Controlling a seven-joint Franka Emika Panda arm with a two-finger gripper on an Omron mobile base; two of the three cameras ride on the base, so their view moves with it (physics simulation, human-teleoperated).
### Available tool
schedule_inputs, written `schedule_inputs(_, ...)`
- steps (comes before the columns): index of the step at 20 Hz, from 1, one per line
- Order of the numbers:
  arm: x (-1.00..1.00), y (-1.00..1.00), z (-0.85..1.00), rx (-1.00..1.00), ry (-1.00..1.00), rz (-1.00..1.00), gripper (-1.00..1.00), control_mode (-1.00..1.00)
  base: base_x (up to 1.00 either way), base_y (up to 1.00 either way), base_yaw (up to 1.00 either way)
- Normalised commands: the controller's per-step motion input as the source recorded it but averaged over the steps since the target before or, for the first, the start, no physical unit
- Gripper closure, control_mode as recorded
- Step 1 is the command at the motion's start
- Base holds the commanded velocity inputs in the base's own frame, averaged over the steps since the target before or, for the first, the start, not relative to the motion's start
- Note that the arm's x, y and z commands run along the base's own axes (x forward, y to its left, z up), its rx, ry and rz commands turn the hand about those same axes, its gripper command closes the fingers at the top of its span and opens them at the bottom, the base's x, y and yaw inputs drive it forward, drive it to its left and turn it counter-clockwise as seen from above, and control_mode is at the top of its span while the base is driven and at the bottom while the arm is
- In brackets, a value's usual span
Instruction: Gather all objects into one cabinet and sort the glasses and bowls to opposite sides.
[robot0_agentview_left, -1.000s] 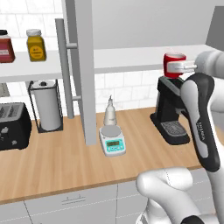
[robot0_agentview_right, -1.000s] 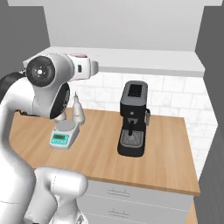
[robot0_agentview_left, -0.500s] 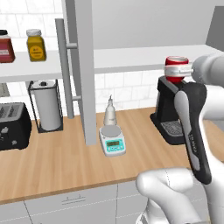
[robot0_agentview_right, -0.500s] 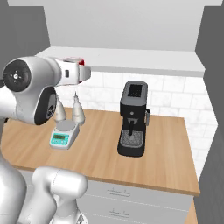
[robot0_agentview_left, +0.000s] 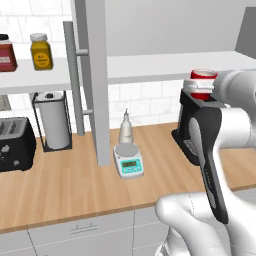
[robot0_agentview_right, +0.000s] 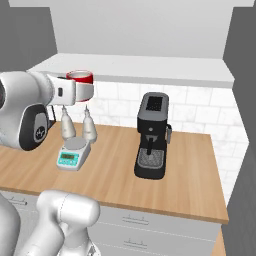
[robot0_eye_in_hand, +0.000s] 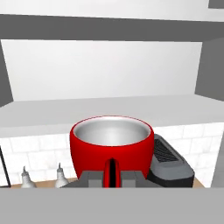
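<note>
My gripper (robot0_eye_in_hand: 111, 176) is shut on the handle of a small red cup (robot0_eye_in_hand: 111, 144), one of the glasses, with one finger on each side of the handle. The cup (robot0_agentview_left: 202, 81) hangs upright in the air, level with the white shelf (robot0_agentview_left: 150, 67) of the open cabinet and in front of it. In the right base view, the cup (robot0_agentview_right: 80, 78) sits at the end of the white hand, with the gripper (robot0_agentview_right: 80, 90) on it, before the shelf (robot0_agentview_right: 145, 67). The shelf (robot0_eye_in_hand: 109, 111) ahead looks bare. The bowls are out of view.
The open grey cabinet door (robot0_agentview_left: 95, 75) with its bar handle stands left of the cup. A black coffee machine (robot0_agentview_right: 152, 135), a scale (robot0_agentview_right: 72, 152) and two small bottles stand on the wooden counter below. A paper towel roll (robot0_agentview_left: 52, 120), a toaster (robot0_agentview_left: 15, 145) and jars (robot0_agentview_left: 40, 50) are far left.
The arm has swung its elbow round, and the held red cup has drifted slightly left in the right base view while staying at shelf height. The grip is unchanged.
</note>
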Motion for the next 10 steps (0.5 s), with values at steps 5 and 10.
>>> schedule_inputs(5,-0.01,-0.11,-0.01,0.00,0.00,0.02,1.00,-1.00,0.00,0.00,0.00)
schedule_inputs(10,0.00,-0.08,-0.10,0.00,0.01,0.09,1.00,-1.00,0.00,0.00,0.00)
